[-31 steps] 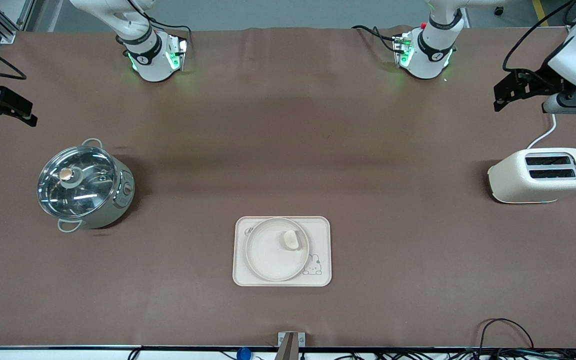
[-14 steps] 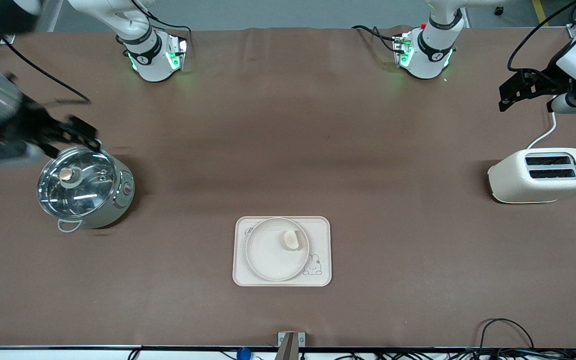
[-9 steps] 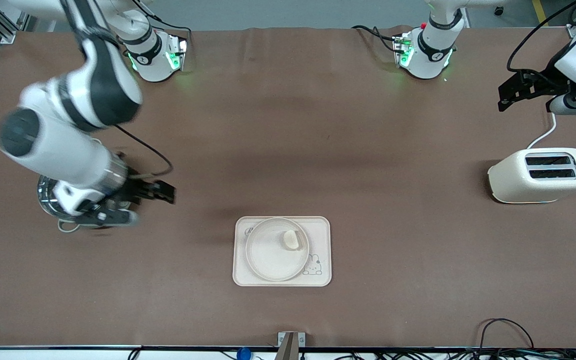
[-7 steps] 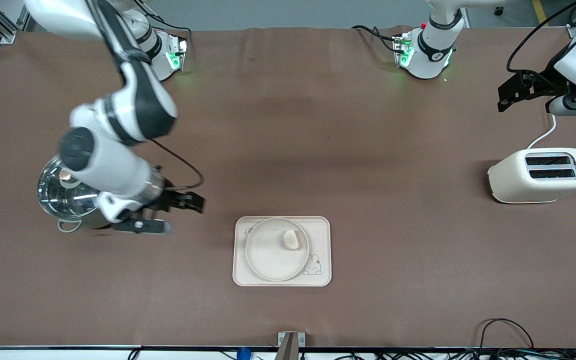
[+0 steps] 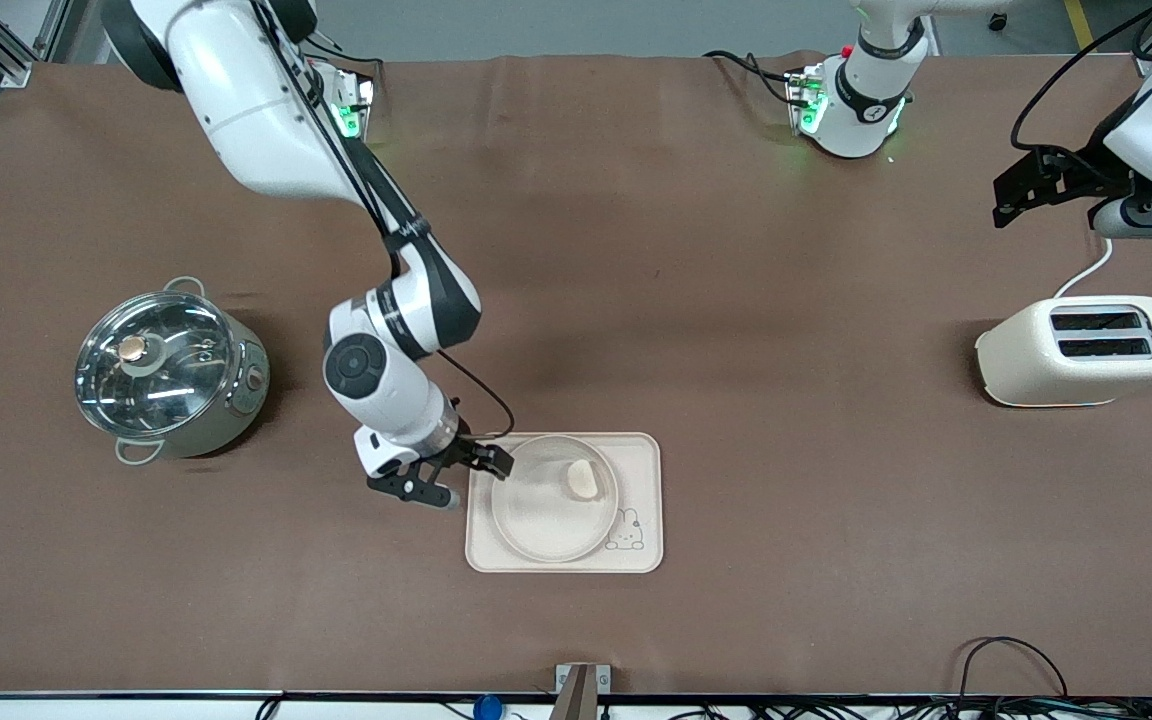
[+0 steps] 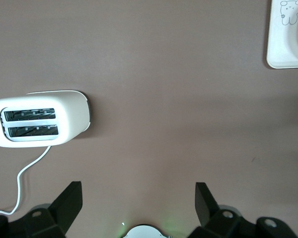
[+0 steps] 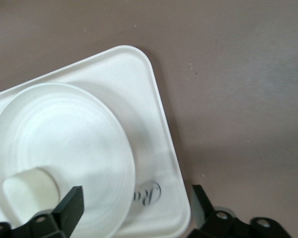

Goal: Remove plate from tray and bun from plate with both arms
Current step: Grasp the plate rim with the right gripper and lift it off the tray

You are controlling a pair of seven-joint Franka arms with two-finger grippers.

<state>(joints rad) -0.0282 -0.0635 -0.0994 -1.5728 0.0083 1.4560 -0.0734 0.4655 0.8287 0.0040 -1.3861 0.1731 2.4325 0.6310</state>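
Observation:
The round cream plate [image 5: 548, 505] lies on the rectangular rabbit tray [image 5: 642, 470], and the small pale bun [image 5: 584, 480] sits on the plate. My right gripper [image 5: 456, 477] is open and empty, low over the tray's edge toward the right arm's end. In the right wrist view the right gripper [image 7: 136, 203] spans the plate's rim [image 7: 64, 144] and the tray's corner [image 7: 156, 124]; the bun [image 7: 30, 196] lies beside one finger. My left gripper [image 5: 1011, 195] is open and empty, held high over the left arm's end of the table; it also shows in the left wrist view [image 6: 139, 198].
A steel pot with a glass lid [image 5: 166, 370] stands toward the right arm's end. A cream toaster [image 5: 1081, 350] with a white cord stands toward the left arm's end, also in the left wrist view [image 6: 37, 119]. Cables hang at the table's near edge.
My right arm has swung from the right arm's end of the table, over the pot, down to the tray's edge. The left arm has barely moved. Plate and bun have not moved.

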